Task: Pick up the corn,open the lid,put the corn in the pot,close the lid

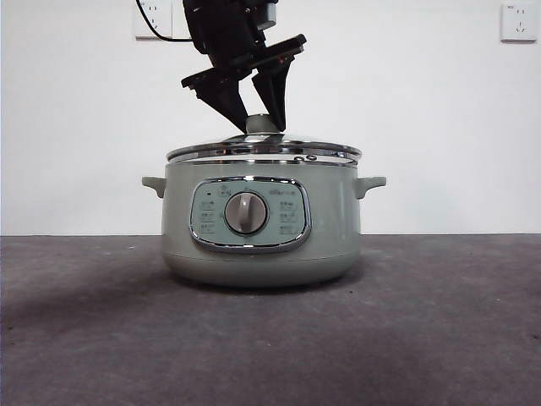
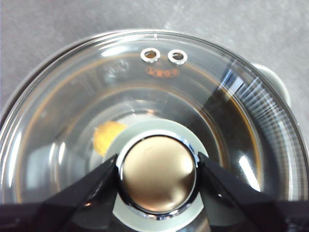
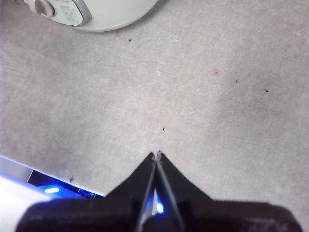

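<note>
The lid (image 1: 264, 153) is just above the pot (image 1: 262, 228), my left gripper (image 2: 157, 173) clamped on its knob (image 2: 157, 174), corn (image 2: 107, 136) inside.

Grey table surface (image 1: 439, 338), matte, with scattered dark specks and one small pink mark (image 3: 216, 72). White wall (image 1: 439, 127) behind. Two white wall sockets: upper left (image 1: 153, 19), upper right (image 1: 518, 22).

The pot (image 1: 262, 228) stands on the bench (image 1: 423, 338) with the lid (image 1: 264, 152) just above it. The corn (image 2: 107, 136) lies inside, under the lid. The left tool (image 1: 262, 118) sits on the lid's knob (image 2: 158, 174)
</note>
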